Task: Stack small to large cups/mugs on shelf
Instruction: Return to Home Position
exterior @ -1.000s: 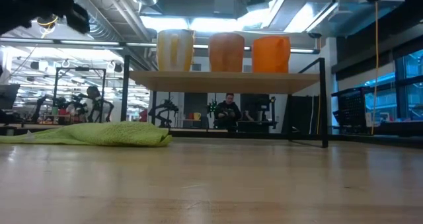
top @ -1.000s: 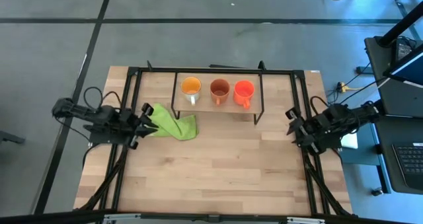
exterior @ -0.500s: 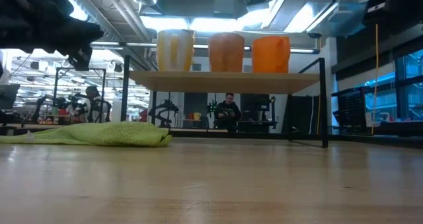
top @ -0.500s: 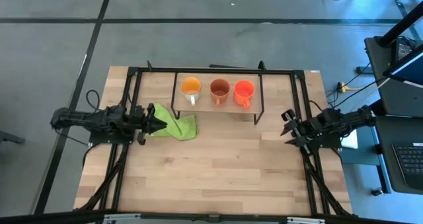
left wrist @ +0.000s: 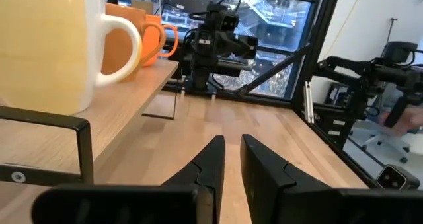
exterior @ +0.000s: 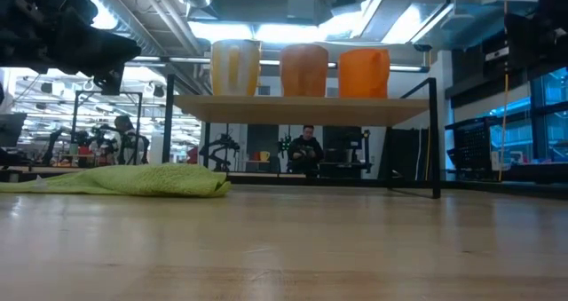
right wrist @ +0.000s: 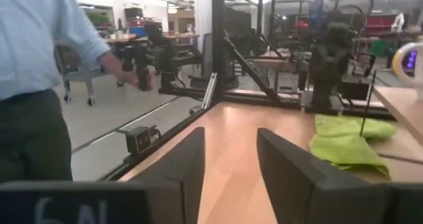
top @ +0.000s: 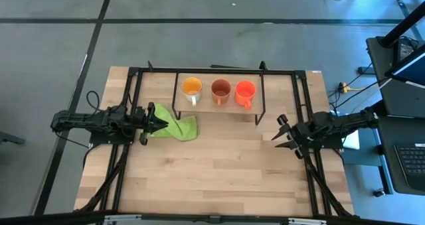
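Three mugs stand side by side on the shelf [top: 219,102], a light-wood board on a black wire frame at the table's far middle: yellow-orange with a white handle [top: 192,87], brownish-orange [top: 220,89], bright red-orange [top: 245,90]. In the low view they stand upright on the board [exterior: 302,109]. My left gripper [top: 158,123] hovers at the table's left, raised, pointing right, with only a narrow slit between its fingers [left wrist: 231,145]. My right gripper [top: 279,131] hovers near the right edge, pointing left, open [right wrist: 230,135]. Neither touches a mug.
A crumpled green cloth [top: 176,126] lies on the table left of the shelf, under my left gripper's tip. The black rig frame [top: 302,105] borders the table. A person [right wrist: 33,85] stands beyond the table's near side. Bare wood spans the table's near half.
My left gripper has swung out from the table's left edge toward the right and turned level, ending above the green cloth. My right gripper has moved from the right edge toward the table's left. The mugs, shelf and cloth have stayed still.
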{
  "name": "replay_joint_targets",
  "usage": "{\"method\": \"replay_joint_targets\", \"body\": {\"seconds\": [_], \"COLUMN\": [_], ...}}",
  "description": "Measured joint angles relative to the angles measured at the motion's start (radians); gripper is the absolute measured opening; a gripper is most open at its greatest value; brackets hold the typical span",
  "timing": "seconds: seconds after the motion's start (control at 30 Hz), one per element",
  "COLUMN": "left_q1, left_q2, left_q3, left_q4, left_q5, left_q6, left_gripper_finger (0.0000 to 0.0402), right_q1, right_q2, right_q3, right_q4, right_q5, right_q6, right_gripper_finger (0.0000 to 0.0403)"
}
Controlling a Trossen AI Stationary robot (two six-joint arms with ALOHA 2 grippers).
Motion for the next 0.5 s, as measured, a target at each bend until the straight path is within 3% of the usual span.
{"method": "replay_joint_targets", "body": {"seconds": [0.5], "left_q1": [0.0], "left_q2": [0.0], "left_q3": [0.0], "left_q4": [-0.001], "left_q5": [0.0], "left_q6": [0.0], "left_gripper_finger": [0.0043], "right_q1": [0.0], "right_q2": [0.0], "right_q3": [0.0], "right_q4": [-0.007], "right_q5": [0.0], "right_q6": [0.026], "right_gripper_finger": [0.0139]}}
